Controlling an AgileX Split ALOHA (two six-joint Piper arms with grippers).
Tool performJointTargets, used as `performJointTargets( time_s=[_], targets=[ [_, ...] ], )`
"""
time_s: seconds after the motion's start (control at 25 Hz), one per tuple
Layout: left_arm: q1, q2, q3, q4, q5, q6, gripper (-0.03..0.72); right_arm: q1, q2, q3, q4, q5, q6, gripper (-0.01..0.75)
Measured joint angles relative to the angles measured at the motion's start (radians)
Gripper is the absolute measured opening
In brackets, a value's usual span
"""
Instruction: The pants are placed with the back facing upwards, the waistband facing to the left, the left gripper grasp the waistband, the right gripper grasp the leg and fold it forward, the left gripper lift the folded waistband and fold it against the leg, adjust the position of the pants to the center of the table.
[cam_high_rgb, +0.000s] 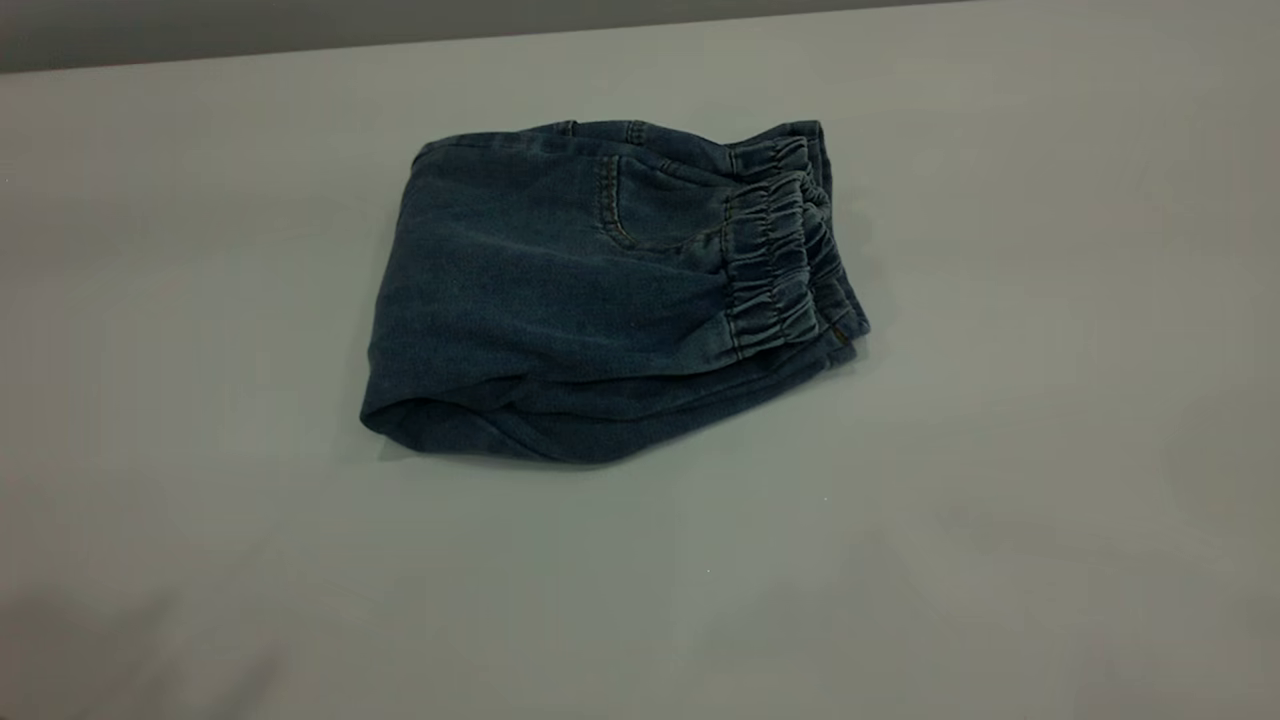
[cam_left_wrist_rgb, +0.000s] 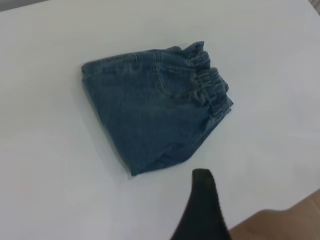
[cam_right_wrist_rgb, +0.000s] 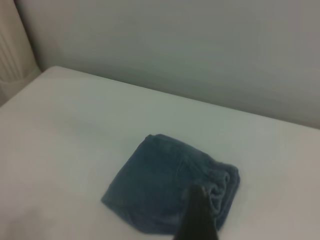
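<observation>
The pants (cam_high_rgb: 590, 290) lie on the pale grey counter (cam_high_rgb: 1050, 500), already folded into a compact, roughly square bundle. From the outside camera the bundle sits a little above and left of the middle of the surface. The gathered waistband (cam_high_rgb: 785, 265) now lies along the bundle's right edge, stacked in ruffled layers. A stitched pocket (cam_high_rgb: 650, 205) shows on the top layer, and a rounded fold runs along the near-left edge.

Neither arm appears in the outside view. In the left wrist view I see only one dark fingertip of the left gripper (cam_left_wrist_rgb: 204, 210), held above the counter on the near side of the bundle and clear of the cloth. In the right wrist view one dark fingertip of the right gripper (cam_right_wrist_rgb: 199, 215) shows in front of the bundle's waistband end. It does not touch the cloth. For both, I cannot tell whether the jaws are apart or together.

I judge both folds done, leaving only the centring. To do it well, I would slide the whole bundle rather than lift it. I would press or pinch low at the thick waistband edge, where the layers are stacked, so they travel together. I would move slowly, and watch the loose near-left fold, which could drag open.
</observation>
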Motion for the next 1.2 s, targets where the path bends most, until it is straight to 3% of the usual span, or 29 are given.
performJointTargets(
  time_s=[0.36,0.72,0.88,1.08,1.2],
  targets=[
    [0.000,-0.413,0.295,0.007,0.000,-0.067,0.507,0.000,-0.476,0.330,0.070,0.053,0.019,0.483],
    [0.000,-0.755,0.579,0.078,0.000,-0.002,0.507,0.000,-0.524,0.588,0.120,0.101,-0.105,0.483],
    [0.000,-0.792,0.661,0.093,-0.013,-0.004,0.507,0.000,-0.524,0.596,0.096,0.093,-0.103,0.483],
    [0.000,-0.791,0.697,0.163,-0.131,0.037,0.507,0.000,-0.524,0.596,0.075,0.090,-0.094,0.483],
    [0.000,-0.791,0.698,0.160,-0.149,0.035,0.507,0.000,-0.524,0.619,0.045,0.035,-0.093,0.483]
  ],
)
